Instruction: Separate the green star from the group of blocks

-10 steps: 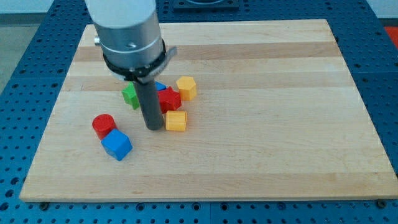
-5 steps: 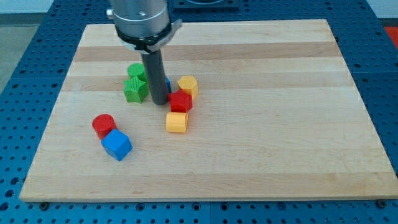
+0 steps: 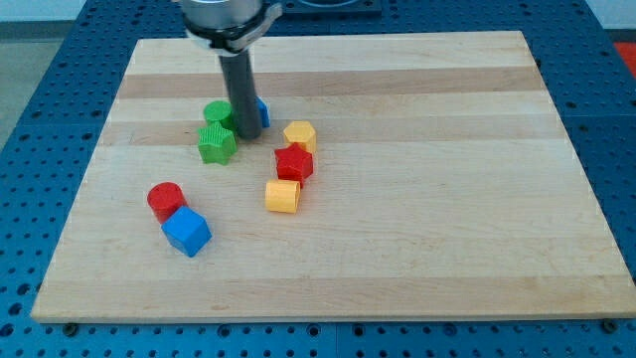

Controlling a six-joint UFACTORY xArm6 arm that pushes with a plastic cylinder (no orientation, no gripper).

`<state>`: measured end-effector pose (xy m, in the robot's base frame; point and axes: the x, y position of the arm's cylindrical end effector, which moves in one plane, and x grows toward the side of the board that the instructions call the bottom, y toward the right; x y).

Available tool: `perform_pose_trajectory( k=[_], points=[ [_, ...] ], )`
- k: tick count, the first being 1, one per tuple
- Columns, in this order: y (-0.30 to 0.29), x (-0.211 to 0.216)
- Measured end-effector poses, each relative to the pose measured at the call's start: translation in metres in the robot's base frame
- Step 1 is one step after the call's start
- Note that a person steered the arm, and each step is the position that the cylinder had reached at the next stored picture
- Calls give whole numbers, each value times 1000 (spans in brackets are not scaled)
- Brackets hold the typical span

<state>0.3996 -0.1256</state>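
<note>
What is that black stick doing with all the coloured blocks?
A robot arm is sliding its dark rod across the wooden board to push blocks. My tip sits just right of the green star block and the green round block above it, with a blue block mostly hidden behind the rod. The yellow block, red star block and another yellow block lie to the right. A red cylinder and blue cube sit apart, lower left.

This looks like a robotics lab bench. A pale wooden board (image 3: 397,199) lies on a blue perforated mounting table (image 3: 40,119) with a regular grid of holes, of the kind used for fixing test rigs. Small coloured plastic blocks sit on the board beneath a robot arm's dark rod (image 3: 240,94).
</note>
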Motion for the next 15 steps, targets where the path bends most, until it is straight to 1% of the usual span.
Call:
perform_pose_trajectory(
  k=[1, 2, 3, 4, 5, 6, 7, 8, 9, 10, 11, 12, 13, 14, 15],
  points=[
    [-29, 18],
    [-53, 18],
    [-49, 37],
    [-67, 79],
    [-52, 100],
    [-54, 103],
    [-88, 109],
    [-99, 110],
    [-102, 99],
    [-104, 58],
    [-86, 85],
    [-110, 110],
    [-172, 110],
    [-178, 104],
    [-127, 65]
  ],
)
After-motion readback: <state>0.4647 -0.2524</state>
